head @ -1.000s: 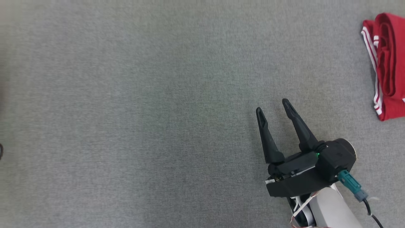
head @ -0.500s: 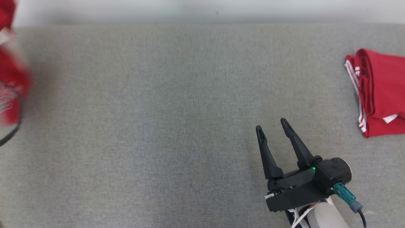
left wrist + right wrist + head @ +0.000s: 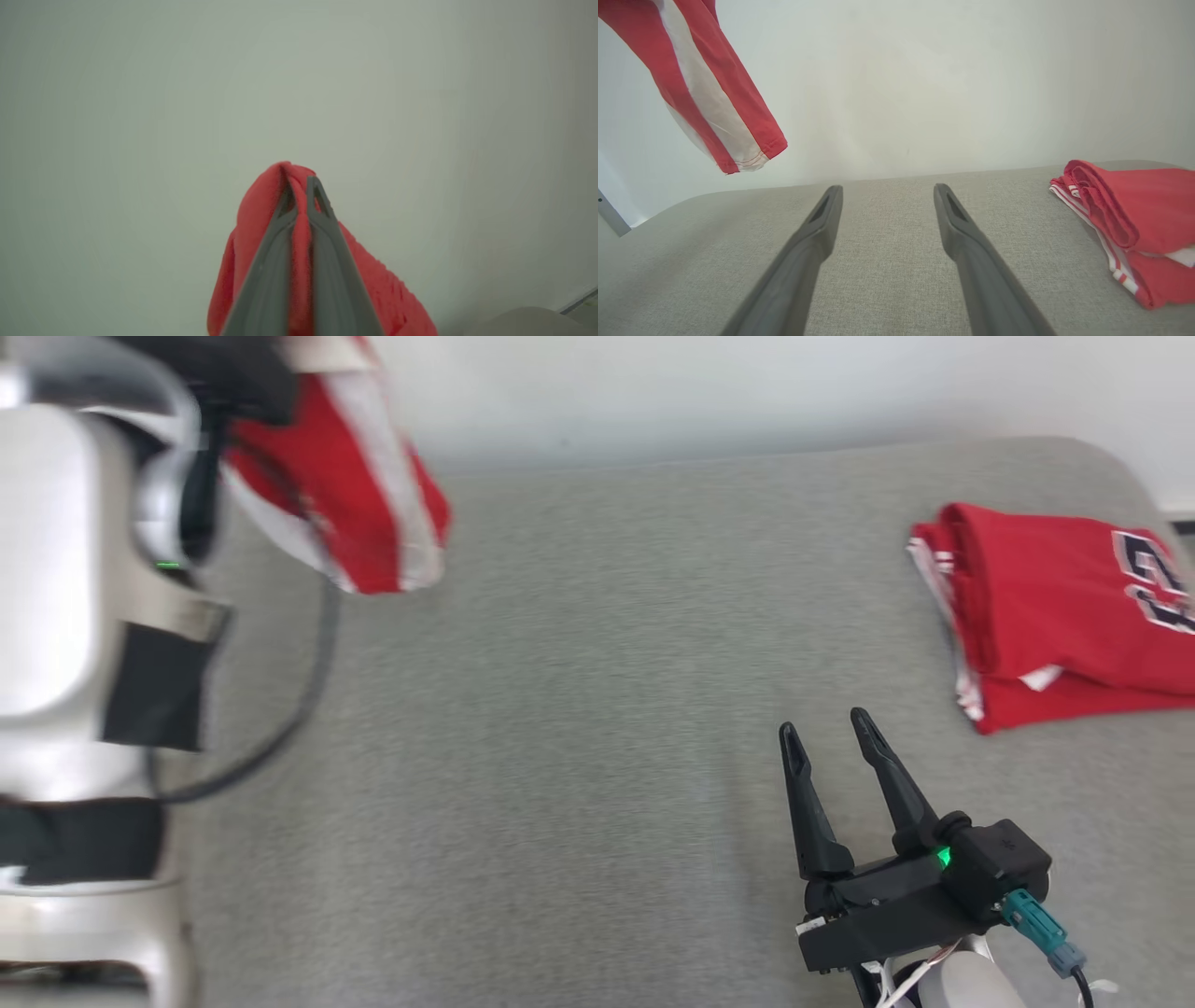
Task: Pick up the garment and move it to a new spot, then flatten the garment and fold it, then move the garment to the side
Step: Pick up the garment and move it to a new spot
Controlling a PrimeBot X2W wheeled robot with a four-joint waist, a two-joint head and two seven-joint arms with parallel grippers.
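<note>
The left pincer (image 3: 301, 184) is clamped on the garment (image 3: 252, 228). In the left wrist view its two fingers lie close together with a fold of red cloth squeezed between them. More cloth bunches over the tips and hangs down on both sides. A plain pale wall (image 3: 140, 93) is behind it.

In the head view the garment (image 3: 355, 495) hangs in the air at the upper left, clear of the grey table (image 3: 579, 709), below the dark end of the left arm (image 3: 65, 569). That corner of the view is blurred. The garment is red with a broad white stripe. In the right wrist view its lower end (image 3: 738, 135) dangles at the upper left, above the table's far edge, with the wall behind it.

The right pincer (image 3: 823, 723) sits at the lower right of the head view, low over the table. Its fingers are apart with nothing between them, and they point away across the table. Whether it touches the cloth surface I cannot tell.

A folded jersey (image 3: 1046, 597) lies on the right side of the table, beyond the right pincer and to its right, well apart from the garment. It is red with white trim, and part of a printed number shows near the view's right edge.
</note>
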